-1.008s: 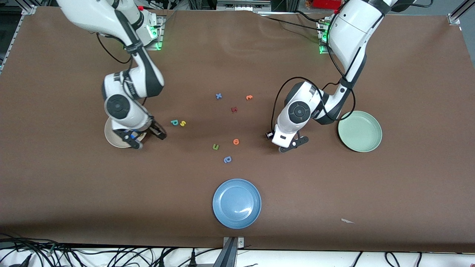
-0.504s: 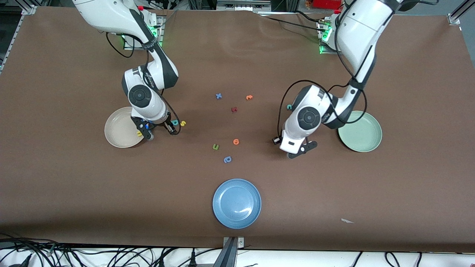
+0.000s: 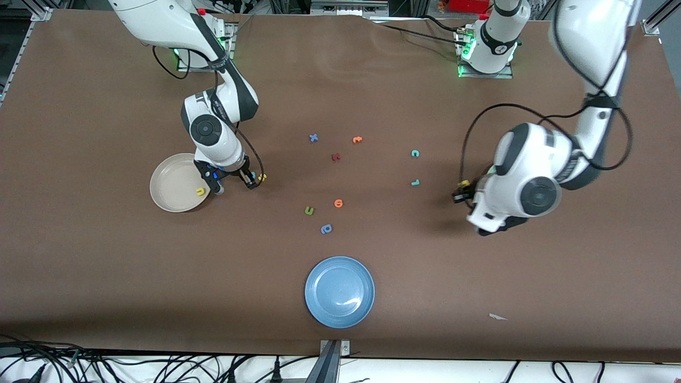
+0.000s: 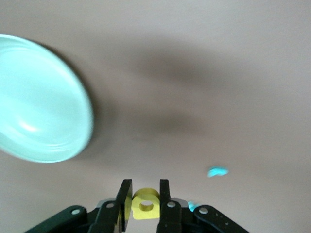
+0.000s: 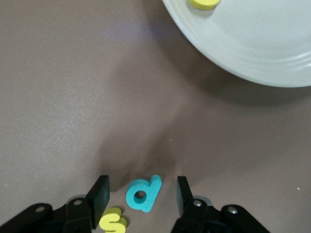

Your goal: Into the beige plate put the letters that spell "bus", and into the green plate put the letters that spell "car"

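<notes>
Three round shallow plates sit on the brown desk (image 3: 106, 276). The blue plate (image 3: 339, 292), nearest the front camera, is bare and well apart from both pincers. The cream-beige plate (image 3: 173, 182) lies just beside the right pincer (image 5: 141, 193) and holds one small yellow foam "u" (image 3: 200, 191). The pale mint-green plate (image 4: 39, 102) lies near the left pincer (image 4: 144, 196), nothing seen in it.

The right pincer stands half open astride the teal foam "d" (image 5: 143, 193), its fingers clear of it; the yellow foam "s" (image 5: 113, 221) lies beside one finger.

The left pincer is clamped on the yellow rounded foam "a" (image 4: 145, 204), up over bare desk beside the green plate.

Between the pincers lie eight loose letters: a blue stem-and-bowl letter (image 3: 326, 229), a green "u" (image 3: 309, 211), two orange letters (image 3: 338, 203), a teal "r" (image 3: 415, 182), a teal "c" (image 3: 415, 153), one dark red (image 3: 335, 157), a blue "x" (image 3: 314, 138).
</notes>
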Controlling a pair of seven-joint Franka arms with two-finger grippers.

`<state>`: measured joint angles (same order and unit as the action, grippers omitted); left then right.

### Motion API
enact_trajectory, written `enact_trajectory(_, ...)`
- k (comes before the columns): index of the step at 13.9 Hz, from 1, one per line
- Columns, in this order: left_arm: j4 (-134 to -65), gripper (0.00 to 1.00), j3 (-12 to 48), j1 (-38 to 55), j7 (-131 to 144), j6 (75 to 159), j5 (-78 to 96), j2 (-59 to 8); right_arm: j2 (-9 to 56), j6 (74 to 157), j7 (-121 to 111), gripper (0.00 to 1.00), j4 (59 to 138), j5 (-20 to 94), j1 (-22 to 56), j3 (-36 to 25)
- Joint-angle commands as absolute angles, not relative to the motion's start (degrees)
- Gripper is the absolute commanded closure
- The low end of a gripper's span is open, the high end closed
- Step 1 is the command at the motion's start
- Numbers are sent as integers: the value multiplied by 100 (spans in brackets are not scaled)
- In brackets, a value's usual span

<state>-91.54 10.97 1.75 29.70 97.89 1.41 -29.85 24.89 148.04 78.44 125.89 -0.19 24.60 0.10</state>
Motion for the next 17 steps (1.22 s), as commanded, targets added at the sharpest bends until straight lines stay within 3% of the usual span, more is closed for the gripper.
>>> enact_trajectory(1, -9281, 80, 1107, -341, 2051, 9326, -208, -2927, 2505, 14985, 7937, 54, 12700, -18, 2522, 53)
enact_trajectory(5, -9431, 80, 1116, -957, 1083, 9343, -536, -3154, 2514, 14968, 7937, 78, 12683, -26, 2522, 53)
enact_trajectory(9, -9956, 78, 1099, -1186, 984, 10165, -554, -3393, 2225, 14513, 7272, 81, 12534, -132, 2514, -35)
enact_trajectory(12, -10344, 73, 1099, -1265, 984, 10661, -835, -3454, 1934, 13547, 5929, 81, 12130, -132, 2514, -692)
enact_trajectory(13, -10345, 66, 1099, -1266, 984, 10661, -835, -3463, 1899, 13292, 5428, 81, 12068, -132, 2514, -929)
enact_trajectory(14, -10336, 51, 1107, -1257, 984, 10670, -835, -3454, 1881, 13185, 4979, 81, 12059, -123, 2505, -1158)
enact_trajectory(16, -10301, 4, 1134, -1248, 984, 10635, -835, -3376, 1933, 13166, 4336, 77, 12120, -97, 2453, -1528)
enact_trajectory(17, -10275, 0, 1151, -1248, 984, 10583, -800, -3244, 1916, 13053, 4028, 77, 12233, -71, 2409, -1695)
